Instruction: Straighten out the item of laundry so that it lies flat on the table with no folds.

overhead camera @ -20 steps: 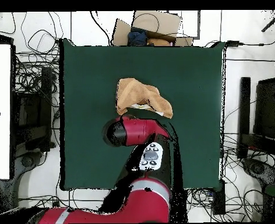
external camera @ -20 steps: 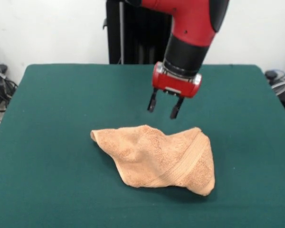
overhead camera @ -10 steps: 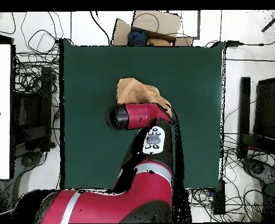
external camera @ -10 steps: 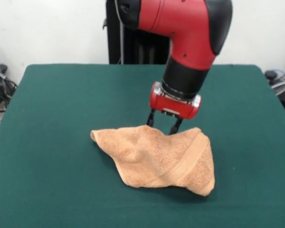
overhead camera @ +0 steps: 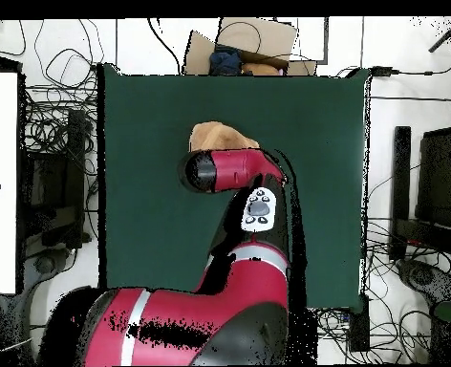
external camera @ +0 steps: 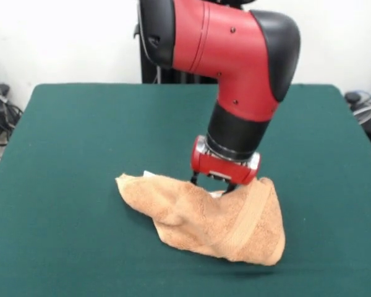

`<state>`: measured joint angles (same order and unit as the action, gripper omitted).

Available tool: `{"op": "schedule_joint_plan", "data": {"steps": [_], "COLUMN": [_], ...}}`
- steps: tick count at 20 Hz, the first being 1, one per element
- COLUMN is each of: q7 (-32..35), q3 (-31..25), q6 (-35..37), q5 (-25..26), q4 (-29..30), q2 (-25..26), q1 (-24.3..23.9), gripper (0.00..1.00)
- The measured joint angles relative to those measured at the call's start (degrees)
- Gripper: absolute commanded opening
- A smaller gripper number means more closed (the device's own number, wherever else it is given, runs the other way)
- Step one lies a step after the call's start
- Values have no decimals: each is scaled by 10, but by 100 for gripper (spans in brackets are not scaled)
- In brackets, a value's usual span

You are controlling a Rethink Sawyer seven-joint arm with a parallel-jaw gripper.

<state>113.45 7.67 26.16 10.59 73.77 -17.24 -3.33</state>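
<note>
The peach-orange towel [external camera: 204, 219] lies crumpled on the green table [external camera: 80, 136], in the near middle of the front view. A woven band runs across its right lobe, and a small white tag [external camera: 149, 174] peeks out at its far left edge. My gripper [external camera: 213, 184] has come across and slightly down onto the towel's far edge. Its fingers stand apart with the tips sunk into the cloth, so it is open. In the overhead view the arm's red elbow [overhead camera: 225, 170] covers the gripper, and only a strip of the towel [overhead camera: 215, 137] shows.
The black pedestal [external camera: 157, 55] stands behind the table's far edge. In the overhead view a cardboard box [overhead camera: 253, 38] sits past the table's top edge, and cables and equipment lie on the floor at both sides [overhead camera: 53, 124].
The gripper has come down from above the table onto the towel's far edge. The towel has shifted slightly toward the front camera and bunched up there.
</note>
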Motion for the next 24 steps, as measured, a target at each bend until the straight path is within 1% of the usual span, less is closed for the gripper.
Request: {"op": "schedule_joint_plan", "data": {"steps": [7, 12, 15, 19, 24], "q7": [0, 0, 0, 0, -3], "q3": [0, 0, 0, -2, -15], "q6": [47, 89, 98, 98, 98], "q5": [0, 0, 0, 0, 0], "q4": [-80, -117, -138, -149, -148], "q2": [41, 53, 61, 65, 63], "q1": [2, 3, 3, 2, -8], "gripper": [100, 100, 100, 100, 100]}}
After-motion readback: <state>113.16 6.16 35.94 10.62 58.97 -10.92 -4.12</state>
